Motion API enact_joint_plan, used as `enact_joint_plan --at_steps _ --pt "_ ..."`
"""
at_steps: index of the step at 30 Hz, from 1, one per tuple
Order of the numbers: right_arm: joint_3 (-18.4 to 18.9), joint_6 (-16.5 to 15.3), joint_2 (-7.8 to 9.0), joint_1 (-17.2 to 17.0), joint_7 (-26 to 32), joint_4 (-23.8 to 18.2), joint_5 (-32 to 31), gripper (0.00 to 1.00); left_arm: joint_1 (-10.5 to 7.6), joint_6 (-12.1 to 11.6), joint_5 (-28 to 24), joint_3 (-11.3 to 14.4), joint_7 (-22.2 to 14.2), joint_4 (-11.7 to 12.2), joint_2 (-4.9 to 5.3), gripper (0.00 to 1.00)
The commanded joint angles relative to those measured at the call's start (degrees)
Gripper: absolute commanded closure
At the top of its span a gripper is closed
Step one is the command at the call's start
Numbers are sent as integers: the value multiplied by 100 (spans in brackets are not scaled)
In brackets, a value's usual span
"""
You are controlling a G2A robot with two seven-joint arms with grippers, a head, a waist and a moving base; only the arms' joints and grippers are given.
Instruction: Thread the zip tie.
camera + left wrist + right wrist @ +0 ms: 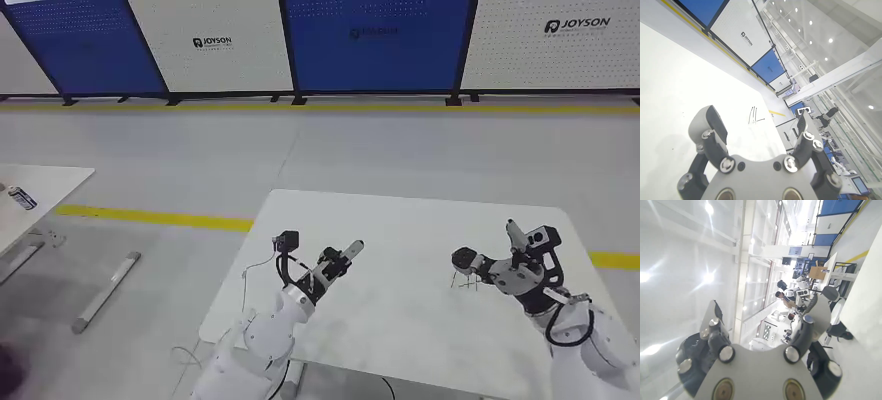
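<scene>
The left gripper [758,121] is seen spread wide in the left wrist view, with nothing held between its dark ribbed pads [717,123] and nothing touched by them. In the top view the left gripper [342,256] is found over the near left part of the white table [400,225], pointed across the surface toward the other arm. The right gripper [766,308] is likewise shown released in the right wrist view, its jaws parted wide and no object caught between them; it is aimed out sideways over the room, and an edge of the table [863,298] is seen at one side. In the top view the right gripper [488,250] is placed over the near right part of the table, well apart from the left one. The black zip ties [462,283] are laid flat on the table just beside the right gripper, with no contact to be made out. In the left wrist view the zip ties [754,116] are seen as a small cluster near the table's rounded corner: three are laid roughly parallel, and a fourth is set across their ends at an angle.
</scene>
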Motion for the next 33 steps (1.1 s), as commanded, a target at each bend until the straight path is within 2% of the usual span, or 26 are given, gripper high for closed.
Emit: enact_joint_plan --at_steps 1,6,10,12,24,26,29,33 --pt "297 118 54 -64 243 83 176 0 0 0 0 0 0 0 0 0" --pt "803 321 182 -157 267 265 161 0 0 0 0 0 0 0 0 0" --pt "1107 637 290 -61 414 528 200 0 0 0 0 0 0 0 0 0" --pt "1152 881 357 -22 305 564 -134 0 0 0 0 0 0 0 0 0" --pt "1155 893 362 -18 284 567 -150 0 0 0 0 0 0 0 0 0" --pt "1052 1090 428 22 -40 609 -850 0 0 0 0 0 0 0 0 0" --pt "1224 1090 558 70 -397 657 -1146 0 0 0 0 0 0 0 0 0" --pt "1383 1090 700 -34 -878 526 -1454 0 0 0 0 0 0 0 0 0"
